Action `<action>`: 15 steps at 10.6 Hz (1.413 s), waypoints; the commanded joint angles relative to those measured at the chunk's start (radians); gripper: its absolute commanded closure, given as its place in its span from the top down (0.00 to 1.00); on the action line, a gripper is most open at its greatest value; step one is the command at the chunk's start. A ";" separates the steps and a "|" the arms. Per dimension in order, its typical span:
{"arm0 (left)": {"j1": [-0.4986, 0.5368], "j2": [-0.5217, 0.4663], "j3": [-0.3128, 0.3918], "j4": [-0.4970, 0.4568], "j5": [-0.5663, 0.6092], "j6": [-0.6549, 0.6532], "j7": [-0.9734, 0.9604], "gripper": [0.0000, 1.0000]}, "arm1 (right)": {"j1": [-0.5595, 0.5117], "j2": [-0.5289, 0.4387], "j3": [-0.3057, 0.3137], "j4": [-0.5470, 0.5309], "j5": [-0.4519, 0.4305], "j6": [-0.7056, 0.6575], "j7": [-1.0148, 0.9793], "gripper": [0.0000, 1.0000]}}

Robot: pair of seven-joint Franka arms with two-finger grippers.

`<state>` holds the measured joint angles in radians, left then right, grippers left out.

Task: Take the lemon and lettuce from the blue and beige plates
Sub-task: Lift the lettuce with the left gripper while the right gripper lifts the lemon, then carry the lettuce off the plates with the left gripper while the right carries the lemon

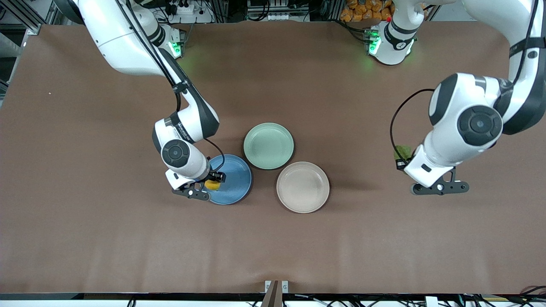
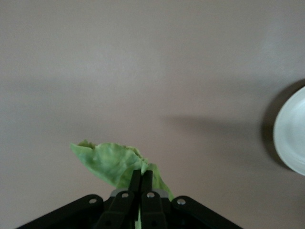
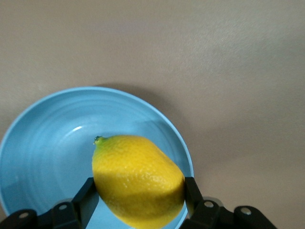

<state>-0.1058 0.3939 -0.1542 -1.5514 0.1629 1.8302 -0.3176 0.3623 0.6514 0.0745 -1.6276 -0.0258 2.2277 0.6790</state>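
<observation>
My right gripper [image 1: 213, 184] is shut on the yellow lemon [image 1: 212, 185] over the edge of the blue plate [image 1: 233, 179]. In the right wrist view the lemon [image 3: 138, 179] sits between the fingers [image 3: 86, 198] above the blue plate [image 3: 43, 157]. My left gripper [image 1: 401, 163] is shut on the green lettuce leaf [image 1: 402, 151] over bare table toward the left arm's end. In the left wrist view the lettuce [image 2: 112, 162] hangs from the closed gripper [image 2: 141, 177]. The beige plate [image 1: 303, 186] lies bare; its edge shows in the left wrist view [image 2: 291, 133].
A pale green plate [image 1: 268, 146] lies beside the blue and beige plates, farther from the front camera. The brown table mat [image 1: 85, 234] stretches wide on all sides of the plates.
</observation>
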 commanded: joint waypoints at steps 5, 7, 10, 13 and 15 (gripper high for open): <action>0.075 0.181 -0.007 -0.006 -0.075 0.084 0.017 0.20 | -0.113 -0.095 -0.001 -0.012 -0.020 -0.040 -0.059 0.00; 0.071 0.186 -0.007 -0.001 -0.069 0.104 0.017 0.75 | -0.169 -0.091 -0.002 -0.012 -0.023 -0.037 -0.171 0.00; 0.064 0.105 -0.010 0.002 -0.066 0.078 0.017 1.00 | -0.267 -0.090 -0.002 -0.011 -0.023 -0.028 -0.326 0.00; 0.069 -0.068 -0.010 0.005 -0.065 -0.017 0.017 1.00 | -0.330 -0.087 -0.002 -0.014 -0.023 -0.023 -0.441 0.00; 0.068 -0.162 -0.011 0.005 -0.074 -0.072 0.020 1.00 | -0.345 -0.087 -0.002 -0.014 -0.023 -0.023 -0.459 0.00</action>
<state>-0.0398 0.3115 -0.1673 -1.5125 0.1137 1.7926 -0.3163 0.0341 0.5779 0.0561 -1.6265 -0.0295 2.1955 0.2349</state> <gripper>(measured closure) 0.000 0.216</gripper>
